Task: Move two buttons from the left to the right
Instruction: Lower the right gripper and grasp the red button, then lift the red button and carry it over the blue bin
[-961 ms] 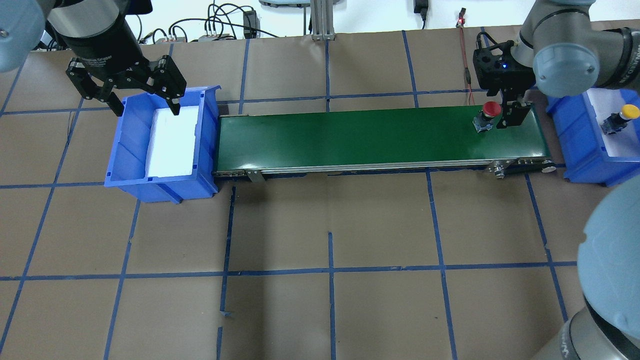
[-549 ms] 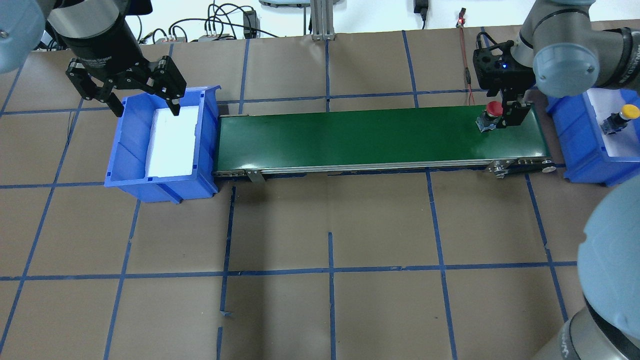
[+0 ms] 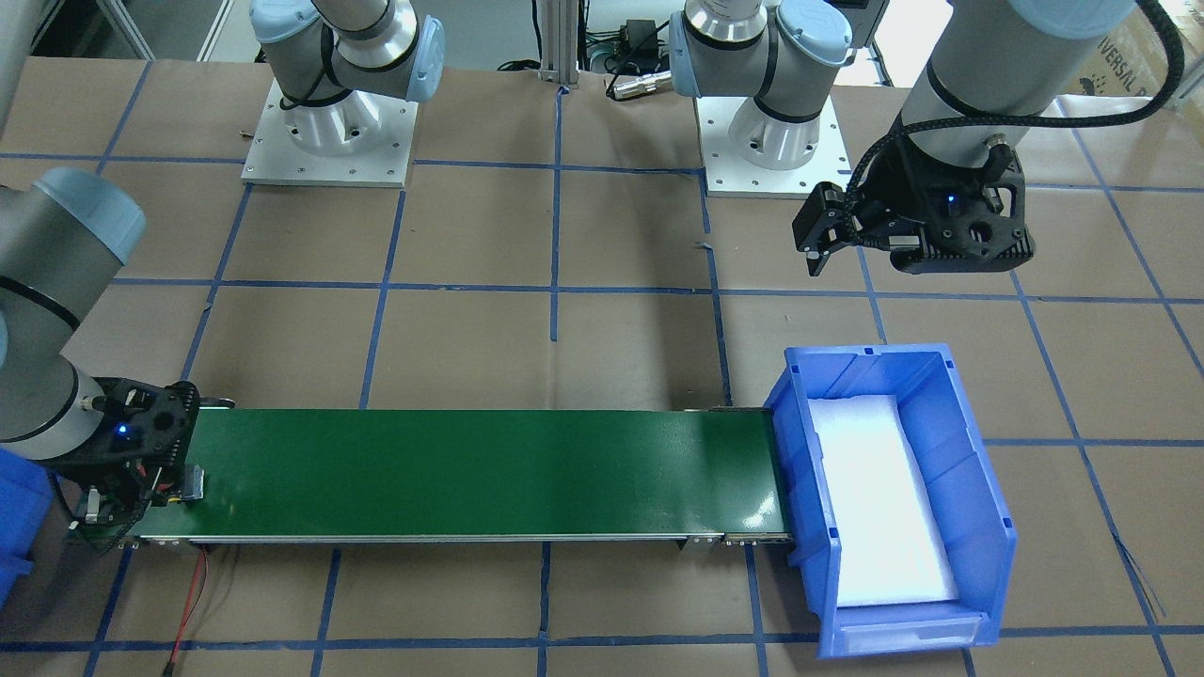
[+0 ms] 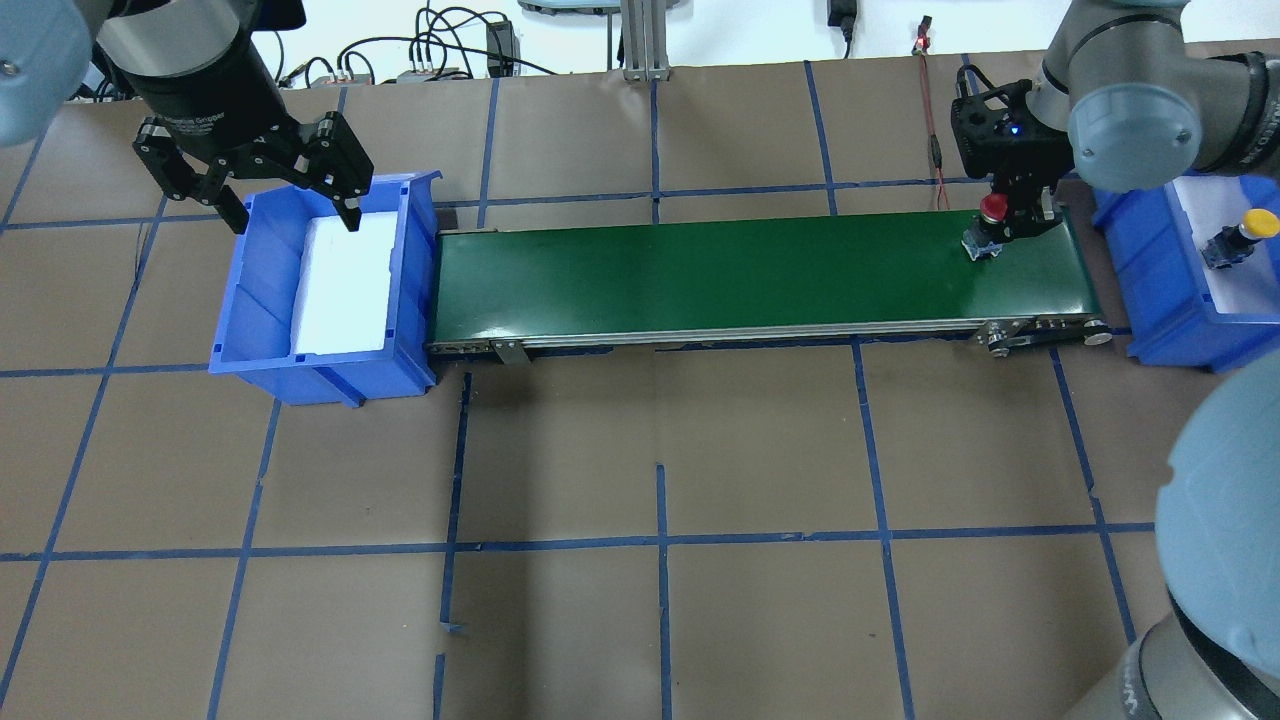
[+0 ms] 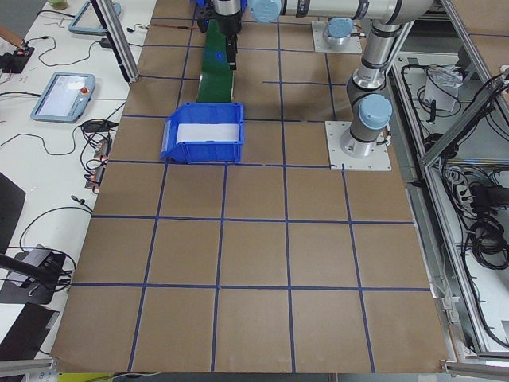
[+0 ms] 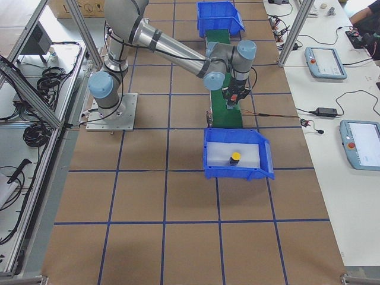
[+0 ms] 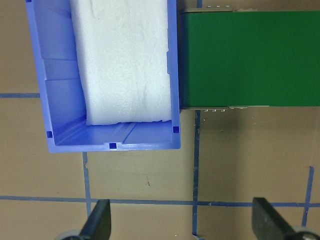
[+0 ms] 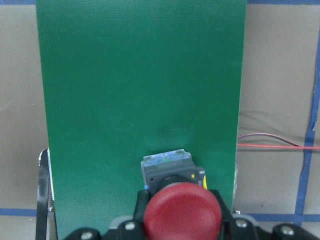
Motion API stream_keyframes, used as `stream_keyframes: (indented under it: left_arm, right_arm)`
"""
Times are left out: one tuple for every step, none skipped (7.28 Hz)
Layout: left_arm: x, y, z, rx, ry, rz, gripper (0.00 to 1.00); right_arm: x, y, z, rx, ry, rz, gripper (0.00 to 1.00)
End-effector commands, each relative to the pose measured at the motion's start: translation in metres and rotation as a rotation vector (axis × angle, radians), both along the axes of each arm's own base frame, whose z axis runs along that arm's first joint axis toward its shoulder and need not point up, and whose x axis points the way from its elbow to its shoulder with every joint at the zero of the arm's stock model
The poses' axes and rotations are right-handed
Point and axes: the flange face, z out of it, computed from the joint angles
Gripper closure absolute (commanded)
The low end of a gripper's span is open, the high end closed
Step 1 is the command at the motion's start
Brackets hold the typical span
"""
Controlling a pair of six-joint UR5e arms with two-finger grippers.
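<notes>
Right gripper [image 4: 1008, 218] pinching red button [image 4: 992, 207] at belt [image 4: 700, 270] end; left gripper [image 4: 292, 215] hanging open, empty. We are fearing slip (round cap), button dropping short of bin [image 4: 1160, 320].

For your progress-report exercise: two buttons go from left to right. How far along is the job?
Done: the yellow button lies in the right bin. In hand: the red button sits at the right end of the belt, the right gripper with fingers either side of its cap; grip unclear. Left: moving it into that bin. The left gripper hangs open, empty.
</notes>
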Motion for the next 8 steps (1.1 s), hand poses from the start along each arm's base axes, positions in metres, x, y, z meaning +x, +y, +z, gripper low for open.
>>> stream_keyframes:
  left_arm:
    - [0.0,0.0,0.001,-0.001,0.001,0.0,0.0]
    - [0.0,0.0,0.001,-0.001,0.001,0.0,0.0]
    - [0.0,0.0,0.0,0.0,-0.001,0.0,0.0]
    - [0.0,0.0,0.0,0.0,0.001,0.0,0.0]
    - [0.0,0.0,0.001,-0.001,0.001,0.0,0.0]
    - [0.0,0.0,0.001,-0.001,0.001,0.0,0.0]
    - [0.0,0.0,0.001,-0.003,0.001,0.0,0.0]
    - [0.0,0.0,0.001,-0.003,0.0,0.002,0.0]
  right_arm:
    - [-0.005,-0.005,0.018,-0.032,0.014,-0.005,0.92]
    - [-0.013,-0.004,0.045,-0.072,0.043,-0.013,0.92]
    - [-0.04,-0.006,0.093,-0.159,0.07,-0.051,0.92]
    - [-0.102,-0.008,0.117,-0.194,0.087,-0.107,0.92]
    - [-0.171,0.003,0.111,-0.183,0.09,-0.114,0.92]
    - [-0.221,0.012,0.097,-0.168,0.07,-0.102,0.92]
    - [-0.251,0.008,0.062,-0.179,0.038,-0.094,0.92]
    - [-0.266,-0.001,0.027,-0.186,0.006,-0.106,0.92]
